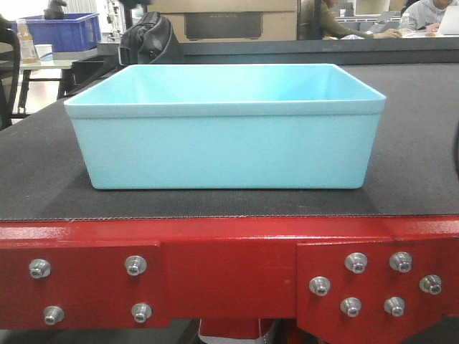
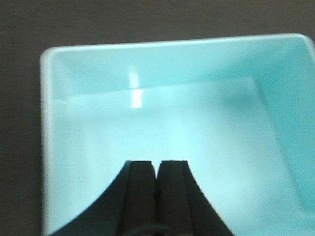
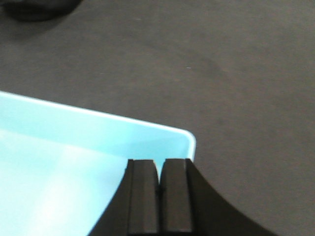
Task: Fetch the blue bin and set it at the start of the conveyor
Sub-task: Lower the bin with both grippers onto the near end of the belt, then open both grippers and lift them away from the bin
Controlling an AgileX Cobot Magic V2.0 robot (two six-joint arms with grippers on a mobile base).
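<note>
Pale blue plastic makes up the bin (image 1: 226, 136), and it sits flat on the dark belt (image 1: 43, 172), close to the belt's end. Nothing can be seen inside it. Its walls are smooth and its rim is thick.

The left gripper (image 2: 157, 169) hangs above the inside of the bin, near one side wall. Its two black fingers (image 2: 140, 191) are pressed together with nothing between them. The bin floor lies straight ahead of them.

The right gripper (image 3: 159, 169) hangs over a corner of the bin, with the belt off to its right side. Its fingers (image 3: 142, 196) are squeezed together too, and they hold nothing.

Under the belt's end runs a shiny red frame (image 1: 229, 269) with silver bolts (image 1: 135, 265). Far behind the bin stands a dark blue crate (image 1: 61, 30) on a table.
</note>
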